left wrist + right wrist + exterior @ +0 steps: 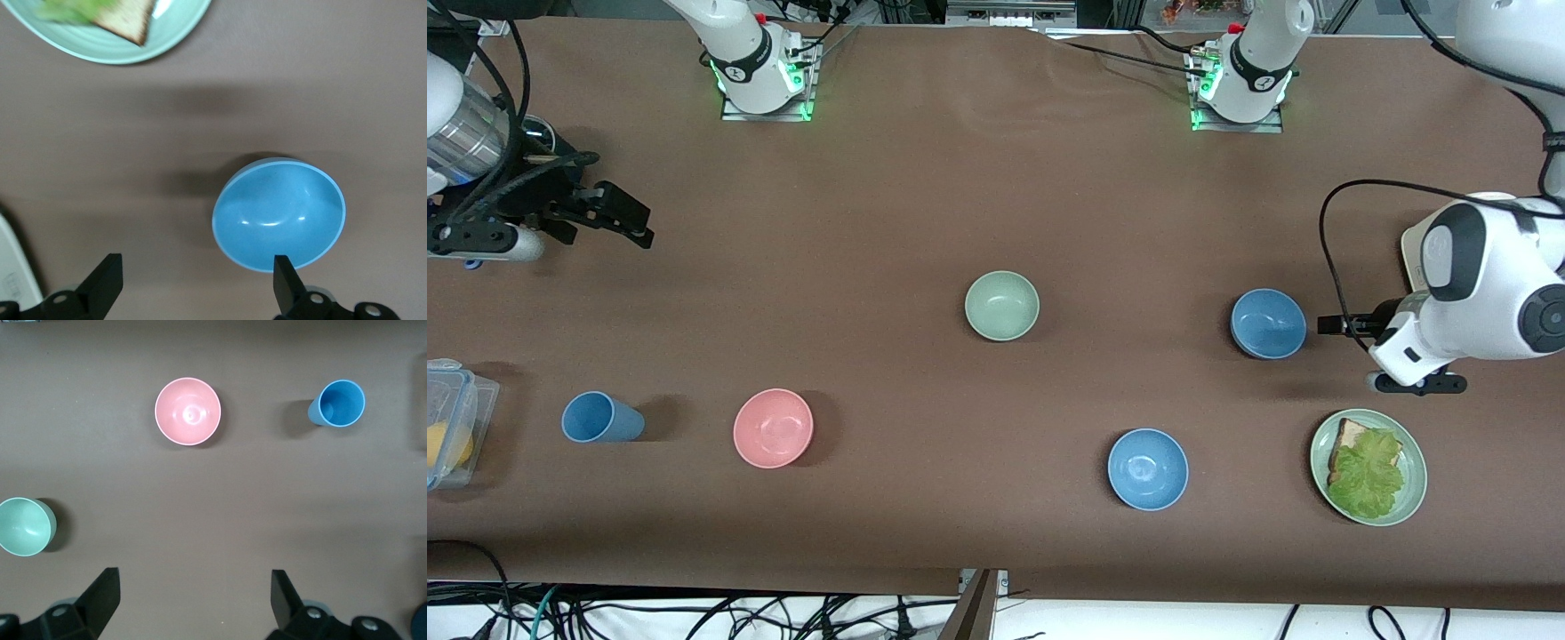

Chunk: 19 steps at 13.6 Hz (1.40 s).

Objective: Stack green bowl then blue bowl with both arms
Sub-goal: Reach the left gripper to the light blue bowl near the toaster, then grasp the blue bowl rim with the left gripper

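Brown table seen from above, two white arms based along the top edge. Green bowl (pixel 1002 306) upright near mid-table, empty, nothing touching it; also visible at the edge of the right wrist view (pixel 25 527).

Two blue bowls: one (pixel 1268 324) toward the left arm's end, another (pixel 1148 469) nearer the front camera.

Left gripper (pixel 1352 325) well above the table and near the first blue bowl, fingers spread wide with nothing between them; in the left wrist view (pixel 197 283) one finger (pixel 285 275) close to that bowl's rim (pixel 279 215).

Right gripper (pixel 609 216) up over the right arm's end of the table, well apart from the green bowl, fingers apart and empty (pixel 193 600).

Elsewhere: pink bowl (pixel 773 428), blue cup (pixel 601 418), pale green plate (pixel 1412 494) with bread and lettuce, clear container (pixel 473 396) at the table's edge.

Judged stage: nothing stacked yet.

For a clean grasp: one finger inside the rim, one outside, closing gently on the wall; straight lift, no tilt, clear of the plate; centred over the green bowl before lowering.
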Each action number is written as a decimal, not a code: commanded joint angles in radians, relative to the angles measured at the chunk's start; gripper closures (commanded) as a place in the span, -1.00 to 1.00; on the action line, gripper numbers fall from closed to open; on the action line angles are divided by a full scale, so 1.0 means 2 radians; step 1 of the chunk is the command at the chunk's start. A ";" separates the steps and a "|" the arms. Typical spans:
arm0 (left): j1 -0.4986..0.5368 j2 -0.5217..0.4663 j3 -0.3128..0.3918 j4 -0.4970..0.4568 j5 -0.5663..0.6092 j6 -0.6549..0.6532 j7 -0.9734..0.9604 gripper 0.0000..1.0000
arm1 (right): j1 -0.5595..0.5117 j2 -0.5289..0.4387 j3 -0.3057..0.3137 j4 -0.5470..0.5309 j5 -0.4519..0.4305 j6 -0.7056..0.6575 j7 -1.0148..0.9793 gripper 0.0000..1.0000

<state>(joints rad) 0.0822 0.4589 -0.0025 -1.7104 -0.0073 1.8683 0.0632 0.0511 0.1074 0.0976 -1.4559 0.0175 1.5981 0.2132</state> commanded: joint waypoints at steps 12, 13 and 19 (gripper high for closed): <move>0.029 0.050 -0.004 -0.064 -0.077 0.082 0.156 -0.39 | -0.008 0.030 0.003 0.012 -0.019 0.022 -0.007 -1.00; 0.029 0.050 -0.004 -0.063 -0.078 0.081 0.156 0.01 | -0.009 0.031 0.003 0.012 -0.019 0.024 -0.008 -1.00; 0.029 0.050 -0.004 -0.062 -0.091 0.075 0.152 1.00 | -0.008 0.031 0.003 0.012 -0.019 0.027 -0.008 -1.00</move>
<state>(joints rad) 0.1335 0.5636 -0.0058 -1.8359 -0.1600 2.0226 0.3417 0.0434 0.1641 0.0964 -1.4527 -0.0089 1.6582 0.2130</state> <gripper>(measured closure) 0.938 0.000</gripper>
